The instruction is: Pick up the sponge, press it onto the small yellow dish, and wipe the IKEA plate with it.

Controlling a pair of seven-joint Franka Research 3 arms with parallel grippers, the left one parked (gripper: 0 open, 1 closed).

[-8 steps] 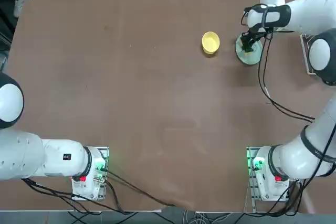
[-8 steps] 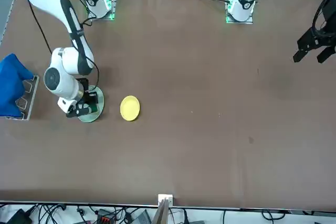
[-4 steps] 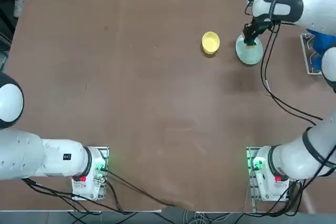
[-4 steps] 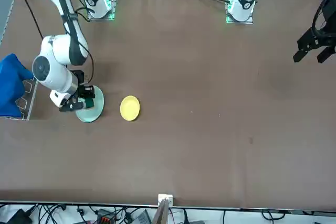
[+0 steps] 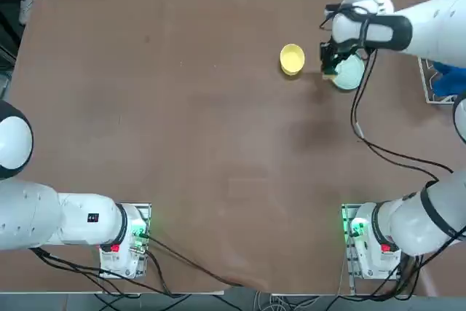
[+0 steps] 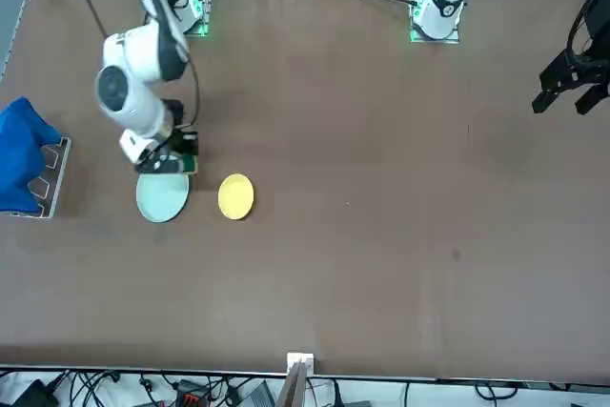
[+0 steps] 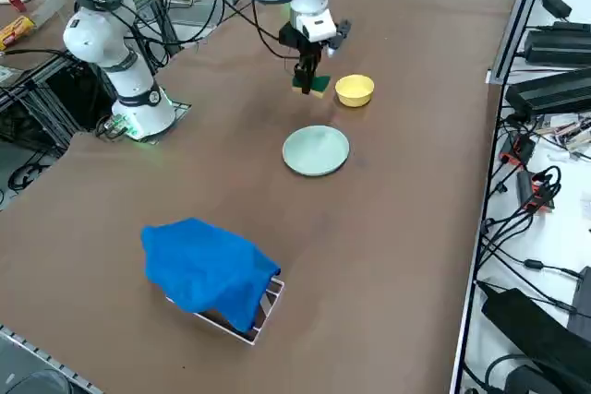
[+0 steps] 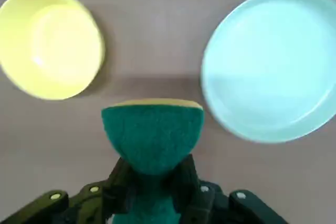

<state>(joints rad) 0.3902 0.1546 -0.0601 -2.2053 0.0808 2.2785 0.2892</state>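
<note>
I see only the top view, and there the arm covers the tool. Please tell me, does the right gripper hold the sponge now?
Observer: Yes. In the wrist view the right gripper is shut on the sponge, green face toward the camera, a thin yellow layer at its far edge.
Operator: Is the sponge touching a dish?
Observer: No. In the right side view the sponge hangs above the bare table, touching neither dish.
Operator: Between the two dishes?
Observer: Yes. The wrist view shows it over the gap between the small yellow dish and the IKEA plate.
Operator: Is something on the plate?
Observer: Nothing; in the right side view the IKEA plate lies fully uncovered.
</note>
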